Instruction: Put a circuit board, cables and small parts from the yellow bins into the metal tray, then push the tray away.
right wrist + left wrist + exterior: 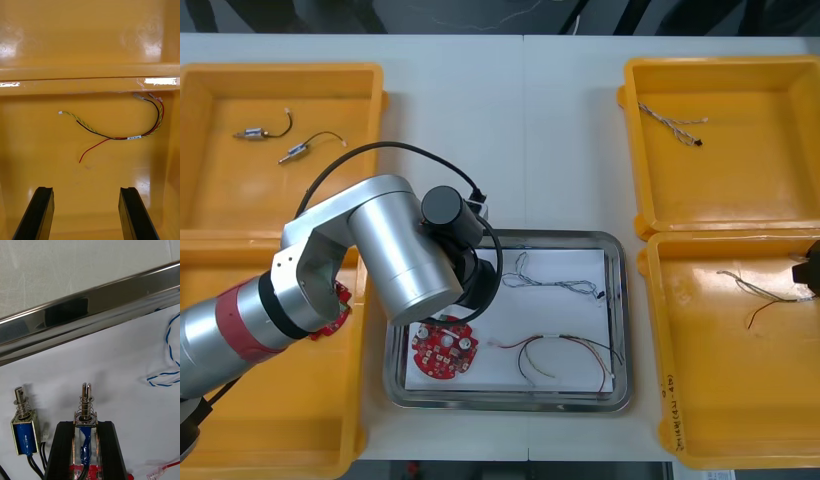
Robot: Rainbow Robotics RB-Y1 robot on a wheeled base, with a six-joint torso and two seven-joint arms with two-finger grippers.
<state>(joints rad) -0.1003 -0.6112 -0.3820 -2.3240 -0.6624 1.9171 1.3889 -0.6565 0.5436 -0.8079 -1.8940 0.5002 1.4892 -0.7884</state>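
In the left wrist view my left gripper (85, 427) is shut on a small metal part (86, 401), blue-wrapped with a spring plunger, just over the white floor of the metal tray (90, 309). A second small metal part (24, 427) lies beside the fingers. In the front view the left arm (405, 250) hides that gripper above the metal tray (617, 330). A red circuit board (442, 350), a blue and white cable (558, 283) and a red and yellow cable (565, 355) lie in the tray. My right gripper (87, 213) is open above a red and yellow cable (120, 133).
The far left yellow bin (210, 80) holds two small metal parts (250, 133). Another red board (337, 308) peeks out in the near left bin. A blue and white cable (670, 122) lies in the far right bin. The right gripper (808, 270) hangs over the near right bin (660, 400).
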